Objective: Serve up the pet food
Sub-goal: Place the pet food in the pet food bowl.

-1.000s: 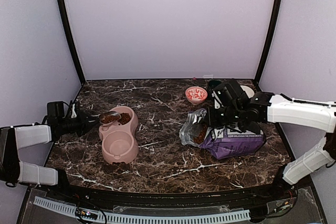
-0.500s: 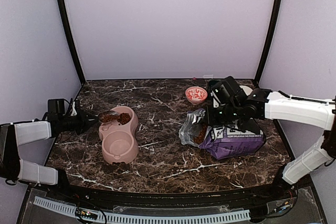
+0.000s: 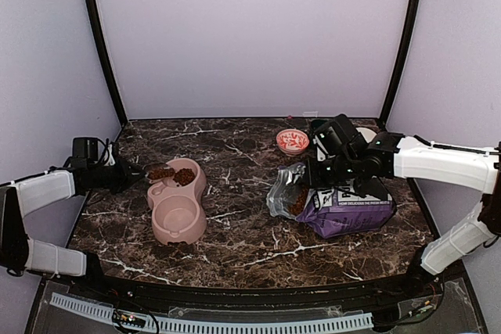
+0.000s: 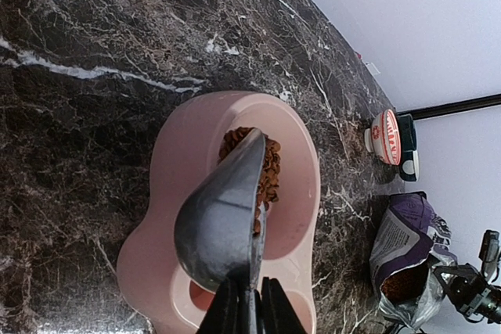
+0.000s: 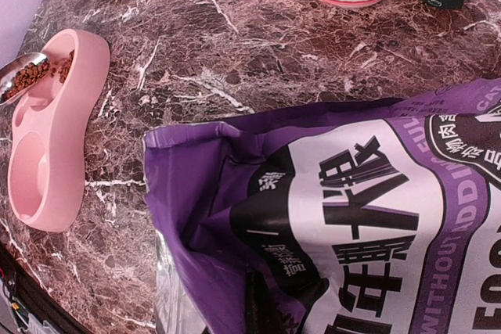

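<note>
Left gripper [image 4: 246,312] is clenched on the scoop [image 4: 223,220] handle, poised at the far compartment of the pink double bowl [image 3: 178,224] to tip in. Pet food [image 4: 270,168] lies heaped there and in the scoop. Right gripper [image 3: 314,173] appears to pinch the bag [image 3: 356,207] rim, propping its mouth open.

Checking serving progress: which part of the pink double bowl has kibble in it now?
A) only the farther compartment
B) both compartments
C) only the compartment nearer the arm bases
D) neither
A: in the top view, kibble lies in the far compartment of the pink double bowl, while the near one shows bare pink.
</note>
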You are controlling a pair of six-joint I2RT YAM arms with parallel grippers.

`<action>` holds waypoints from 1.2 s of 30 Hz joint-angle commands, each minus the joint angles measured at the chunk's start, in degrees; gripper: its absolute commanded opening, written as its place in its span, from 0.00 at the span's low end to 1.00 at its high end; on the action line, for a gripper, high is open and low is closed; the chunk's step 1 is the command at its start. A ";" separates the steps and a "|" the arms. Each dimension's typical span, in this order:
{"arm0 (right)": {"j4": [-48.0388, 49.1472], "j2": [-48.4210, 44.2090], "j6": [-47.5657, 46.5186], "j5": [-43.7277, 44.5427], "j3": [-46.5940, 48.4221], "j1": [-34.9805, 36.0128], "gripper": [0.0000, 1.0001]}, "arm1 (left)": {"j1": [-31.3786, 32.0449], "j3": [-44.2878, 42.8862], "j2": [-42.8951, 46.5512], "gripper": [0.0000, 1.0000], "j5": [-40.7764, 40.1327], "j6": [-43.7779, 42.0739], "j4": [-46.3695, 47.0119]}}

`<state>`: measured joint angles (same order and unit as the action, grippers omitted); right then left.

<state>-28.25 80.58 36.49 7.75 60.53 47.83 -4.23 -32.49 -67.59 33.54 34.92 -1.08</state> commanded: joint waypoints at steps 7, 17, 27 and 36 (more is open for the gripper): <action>2.34 2.02 -0.98 -3.26 5.05 -0.50 0.00 | 2.40 -2.34 0.89 0.00 -4.00 -2.07 -4.45; -1.47 4.88 0.89 -8.20 10.88 -0.64 0.00 | 3.25 -1.70 -0.80 0.00 -4.54 -2.28 -4.21; -0.69 5.27 3.94 -11.33 13.57 -1.93 0.00 | 4.49 -1.89 -3.33 0.00 -5.64 -2.00 -2.89; -0.85 7.58 4.19 -13.34 16.55 -2.34 0.00 | 5.12 -2.09 -3.64 0.00 -6.64 -3.19 -4.51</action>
<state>-37.12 88.79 39.59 -0.25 72.77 45.32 0.56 -34.48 -70.48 29.74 33.34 -1.13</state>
